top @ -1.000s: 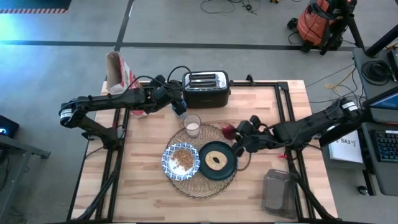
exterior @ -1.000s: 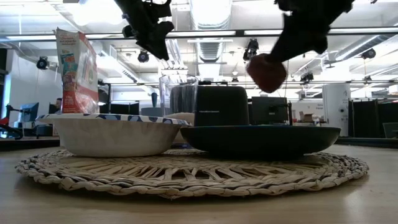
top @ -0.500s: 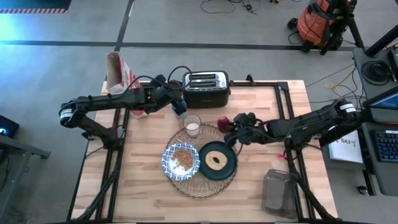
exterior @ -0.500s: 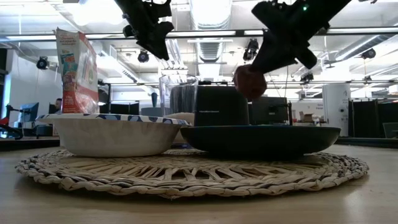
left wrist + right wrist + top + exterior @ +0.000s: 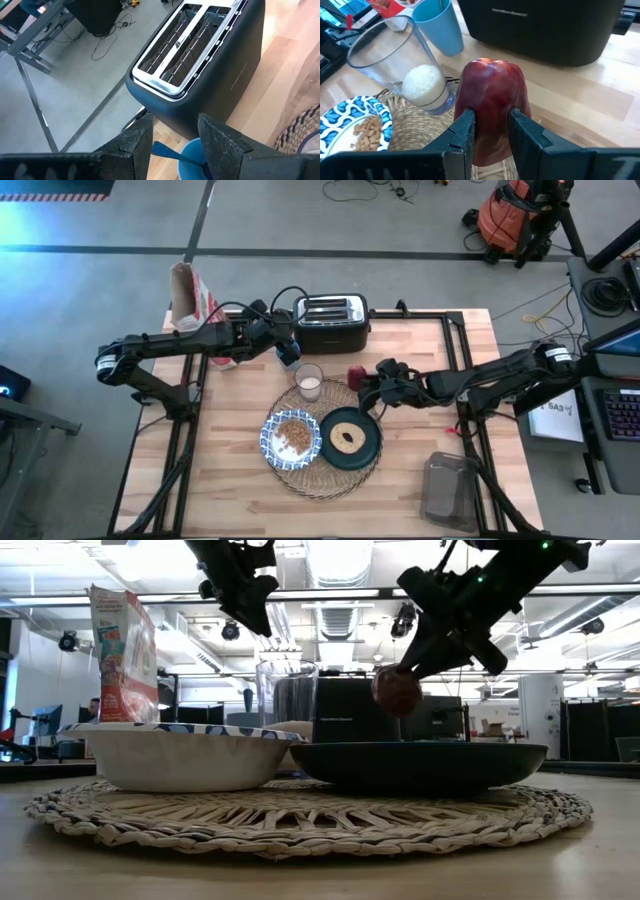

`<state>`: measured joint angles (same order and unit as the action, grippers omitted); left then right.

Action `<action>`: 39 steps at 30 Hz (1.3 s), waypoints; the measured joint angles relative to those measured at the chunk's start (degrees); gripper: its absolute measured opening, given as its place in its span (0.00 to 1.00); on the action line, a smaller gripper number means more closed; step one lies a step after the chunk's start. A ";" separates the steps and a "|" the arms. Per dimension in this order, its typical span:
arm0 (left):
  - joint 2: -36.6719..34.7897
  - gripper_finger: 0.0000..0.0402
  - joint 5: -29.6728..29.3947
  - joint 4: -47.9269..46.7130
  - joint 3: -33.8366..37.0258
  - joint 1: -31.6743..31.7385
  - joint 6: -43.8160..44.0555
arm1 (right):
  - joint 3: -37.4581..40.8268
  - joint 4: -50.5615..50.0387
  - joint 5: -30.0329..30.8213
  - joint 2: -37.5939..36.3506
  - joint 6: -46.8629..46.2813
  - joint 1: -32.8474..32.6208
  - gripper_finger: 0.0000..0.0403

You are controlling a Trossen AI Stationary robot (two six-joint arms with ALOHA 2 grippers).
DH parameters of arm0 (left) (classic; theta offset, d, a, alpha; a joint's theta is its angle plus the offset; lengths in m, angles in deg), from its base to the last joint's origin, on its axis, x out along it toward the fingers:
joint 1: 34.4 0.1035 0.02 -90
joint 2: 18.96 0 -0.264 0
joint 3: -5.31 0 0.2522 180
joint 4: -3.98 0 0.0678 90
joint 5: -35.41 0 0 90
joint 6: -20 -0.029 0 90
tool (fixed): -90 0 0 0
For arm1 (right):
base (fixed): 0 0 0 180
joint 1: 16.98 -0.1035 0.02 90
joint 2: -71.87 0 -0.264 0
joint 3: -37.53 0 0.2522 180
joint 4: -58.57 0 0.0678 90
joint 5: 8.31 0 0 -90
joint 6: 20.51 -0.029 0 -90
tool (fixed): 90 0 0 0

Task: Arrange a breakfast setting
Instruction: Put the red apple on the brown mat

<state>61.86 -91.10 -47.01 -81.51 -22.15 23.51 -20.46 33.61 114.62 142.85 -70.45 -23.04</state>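
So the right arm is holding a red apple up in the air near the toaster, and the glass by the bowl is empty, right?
Not quite: the glass has milk in its bottom, as the right wrist view shows. The rest holds: the right gripper grips the red apple above the table by the toaster, and the glass stands by the bowl.

Both arms were dark, near-black, built of slim tubular links joined by thicker rounded joints. The left arm [image 5: 170, 345] carried a pale grey band near its shoulder, and a black cable looped over its forearm. The right arm [image 5: 500, 380] showed a similar light patch by its base joint. Each pincer had two matte black, blocky fingers [image 5: 465, 135] with a slightly grainy, moulded surface and squared edges.
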 joint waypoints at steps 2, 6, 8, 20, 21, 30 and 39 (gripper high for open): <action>0.00 0.35 0.00 0.02 0.00 0.02 -0.01 | 0.00 0.79 -0.04 0.72 -0.02 0.13 0.22; 0.00 0.35 0.00 -0.02 0.00 0.01 -0.78 | 0.00 2.86 -2.15 2.87 3.21 0.11 0.22; 0.00 0.35 0.00 -0.01 0.00 0.02 -1.02 | 0.00 3.37 -2.95 4.16 5.11 0.11 0.22; 0.00 0.35 0.00 0.15 0.00 0.01 -1.07 | -1.05 4.18 -3.40 11.00 26.71 1.63 0.22; 0.00 0.35 0.00 0.15 0.00 0.02 -1.07 | -1.52 4.18 -3.54 11.04 30.19 1.62 0.22; 0.00 0.35 0.00 0.13 0.00 0.01 -1.13 | -7.38 2.13 -6.54 10.67 62.03 1.44 0.22; 0.00 0.35 0.00 -0.02 0.00 0.02 -1.55 | -7.85 -2.18 -6.37 10.67 99.90 1.46 0.22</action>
<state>61.86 -91.10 -47.03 -81.51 -22.13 21.95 -28.31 31.43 108.25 153.52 29.46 -21.58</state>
